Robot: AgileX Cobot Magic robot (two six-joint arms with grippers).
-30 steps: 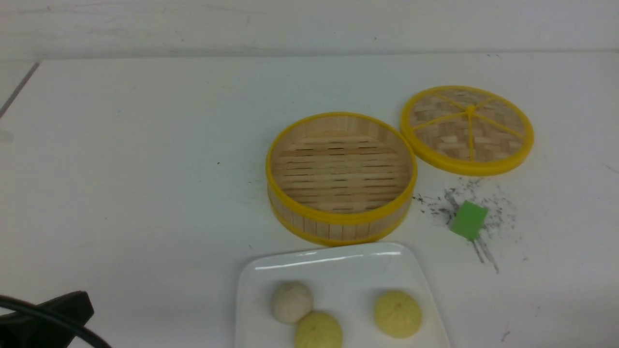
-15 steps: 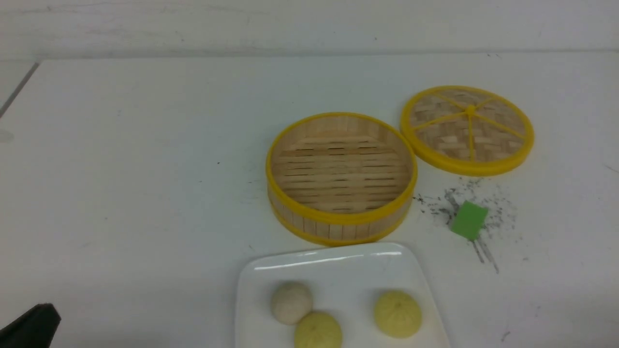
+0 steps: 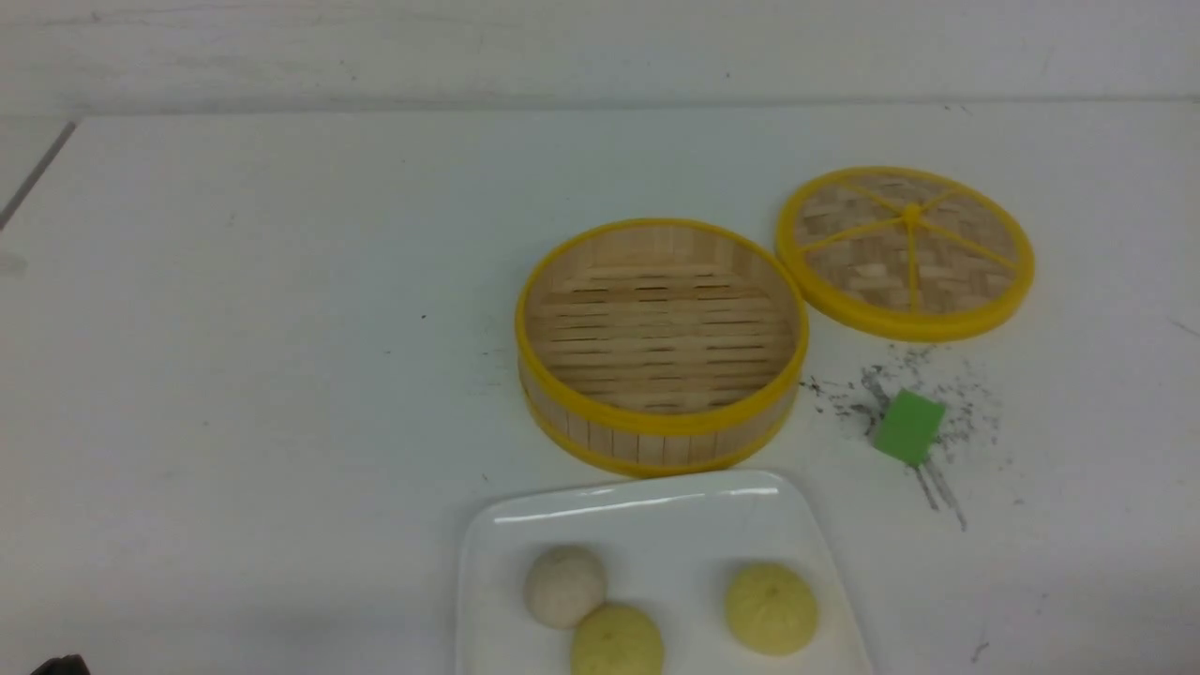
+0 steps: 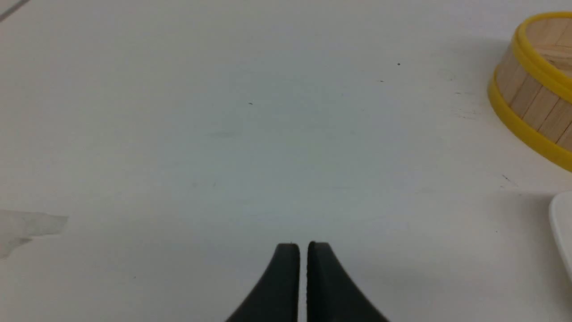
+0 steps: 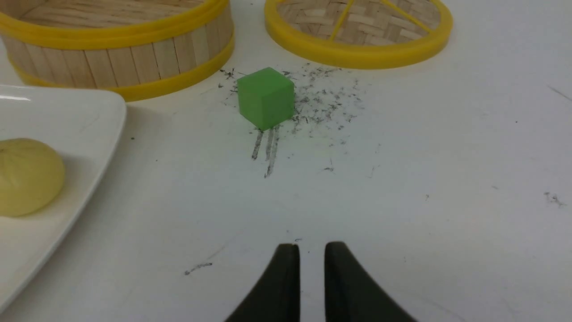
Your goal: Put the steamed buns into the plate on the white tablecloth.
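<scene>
Three steamed buns lie in the white plate [image 3: 637, 497] at the front of the white tablecloth [image 3: 281, 375]: an off-white bun [image 3: 563, 586], a pale yellow bun [image 3: 616, 641] touching it, and another yellow bun [image 3: 771, 607] apart to the right. My left gripper [image 4: 303, 245] is shut and empty over bare cloth, left of the plate's edge [image 4: 564, 228]. My right gripper [image 5: 312, 245] is open with a narrow gap and nothing in it, above the cloth right of the plate [image 5: 80, 116] and its yellow bun [image 5: 27, 176].
An empty bamboo steamer basket [image 3: 661, 441] with yellow rims stands just behind the plate. Its woven lid [image 3: 905, 251] lies flat at the back right. A green cube [image 3: 907, 427] sits among dark scuff marks, right of the basket.
The dark part of my left arm has slid out of the front view's lower left corner; only a sliver remains. Buns, plate, basket and lid have not moved.
</scene>
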